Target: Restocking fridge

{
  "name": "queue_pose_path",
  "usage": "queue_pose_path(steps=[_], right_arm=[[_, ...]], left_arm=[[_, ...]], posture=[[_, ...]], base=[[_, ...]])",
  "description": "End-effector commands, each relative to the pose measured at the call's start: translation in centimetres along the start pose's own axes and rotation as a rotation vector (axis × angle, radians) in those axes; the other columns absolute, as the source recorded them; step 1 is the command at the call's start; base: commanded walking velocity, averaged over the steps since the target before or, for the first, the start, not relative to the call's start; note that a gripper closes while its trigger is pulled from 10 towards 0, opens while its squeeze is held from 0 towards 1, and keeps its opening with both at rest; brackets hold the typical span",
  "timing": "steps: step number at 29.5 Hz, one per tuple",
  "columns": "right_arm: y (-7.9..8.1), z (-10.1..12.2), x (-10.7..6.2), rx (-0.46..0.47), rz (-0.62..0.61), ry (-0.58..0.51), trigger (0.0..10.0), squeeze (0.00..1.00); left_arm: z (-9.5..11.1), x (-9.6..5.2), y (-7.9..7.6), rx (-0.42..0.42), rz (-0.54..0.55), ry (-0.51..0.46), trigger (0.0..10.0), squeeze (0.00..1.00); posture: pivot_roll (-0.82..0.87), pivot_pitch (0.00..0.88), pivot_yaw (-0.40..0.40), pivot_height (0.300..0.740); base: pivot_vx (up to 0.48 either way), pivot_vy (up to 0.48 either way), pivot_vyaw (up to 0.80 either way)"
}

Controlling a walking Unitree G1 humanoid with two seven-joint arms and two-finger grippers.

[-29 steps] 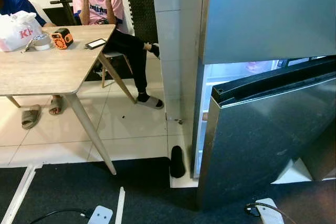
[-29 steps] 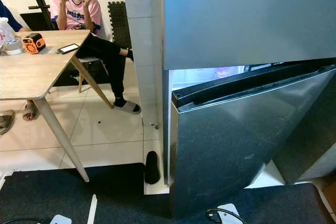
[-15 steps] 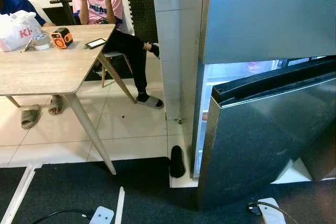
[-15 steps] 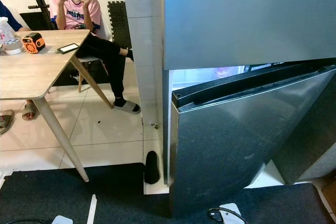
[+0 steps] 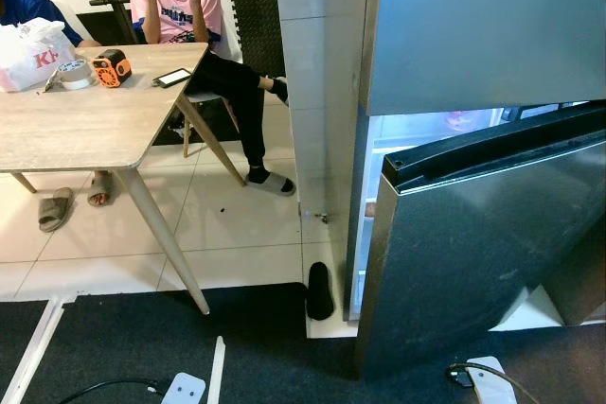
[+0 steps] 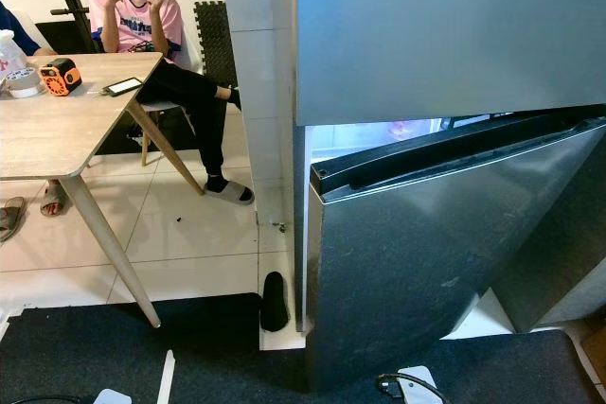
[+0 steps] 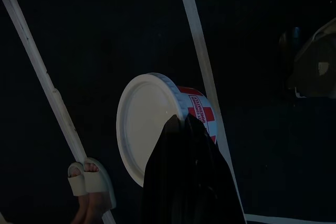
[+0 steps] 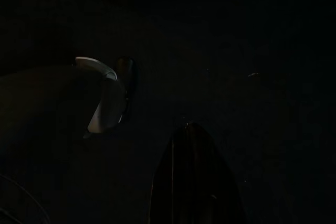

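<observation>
The fridge stands at the right with its grey upper door (image 5: 483, 26) closed. Its lower door (image 5: 473, 253) hangs ajar, and a strip of lit interior (image 5: 426, 130) shows behind the door's top edge. In the left wrist view, my left gripper (image 7: 177, 120) hangs low over the dark mat, shut on a round white tub (image 7: 147, 124) with a red and white label. The right wrist view is very dark: my right gripper (image 8: 185, 127) hangs idle above the dark floor, fingers together with nothing between them.
A wooden table (image 5: 85, 125) at the left carries a white bag (image 5: 33, 49), an orange tape measure (image 5: 112, 68) and a phone (image 5: 173, 78). A person (image 5: 185, 7) sits behind it. A black slipper (image 5: 319, 290) lies by the fridge, and power strips (image 5: 180, 388) lie on the mat.
The view has tipped very slightly. Nothing in the scene has moved, and the fridge door stands at the same angle.
</observation>
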State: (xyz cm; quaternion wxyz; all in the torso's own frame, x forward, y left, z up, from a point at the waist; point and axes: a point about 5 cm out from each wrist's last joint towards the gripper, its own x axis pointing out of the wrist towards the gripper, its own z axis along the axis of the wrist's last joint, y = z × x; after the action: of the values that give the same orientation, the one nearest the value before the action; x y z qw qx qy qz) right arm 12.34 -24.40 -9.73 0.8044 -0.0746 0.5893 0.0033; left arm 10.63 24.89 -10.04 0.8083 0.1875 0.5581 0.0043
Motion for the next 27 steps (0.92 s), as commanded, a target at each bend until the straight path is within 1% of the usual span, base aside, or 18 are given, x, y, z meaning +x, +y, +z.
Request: queue_pose_path(steps=[1,11,21,22,24,27], right_arm=[[0.3,0.3,0.1,0.001,0.002,-0.007,10.0,0.00],[0.2,0.2,0.1,0.011,-0.005,-0.009,10.0,0.00],[0.5,0.1,0.1,0.018,0.001,-0.007,10.0,0.00],[0.6,-0.1,0.1,0.042,-0.003,-0.005,10.0,0.00],[0.7,-0.2,0.1,0.047,-0.004,-0.005,10.0,0.00],[0.8,-0.5,0.1,0.045,-0.015,0.000,10.0,0.00]], left_arm=[[-0.3,0.0,-0.1,-0.003,-0.001,0.015,10.0,0.00],[-0.4,0.0,-0.2,-0.005,-0.002,0.017,10.0,0.00],[-0.6,-0.1,-0.1,0.001,0.000,0.021,10.0,0.00],[-0.8,-0.1,0.3,-0.019,0.012,0.025,10.0,0.00],[-0.9,-0.1,0.6,-0.026,0.016,0.028,10.0,0.00],[-0.7,-0.1,1.6,-0.043,0.043,0.023,10.0,0.00]], posture=[[-0.02,0.000,0.018,0.740],[-0.02,0.000,0.016,0.740],[-0.02,0.000,0.020,0.740],[-0.01,0.000,0.018,0.740],[-0.01,0.000,0.018,0.740],[-0.03,0.000,0.019,0.740]], base=[[0.000,0.000,0.00],[0.000,0.000,0.00],[0.000,0.000,0.00],[0.000,0.000,0.00],[0.000,0.000,0.00],[0.000,0.000,0.00]])
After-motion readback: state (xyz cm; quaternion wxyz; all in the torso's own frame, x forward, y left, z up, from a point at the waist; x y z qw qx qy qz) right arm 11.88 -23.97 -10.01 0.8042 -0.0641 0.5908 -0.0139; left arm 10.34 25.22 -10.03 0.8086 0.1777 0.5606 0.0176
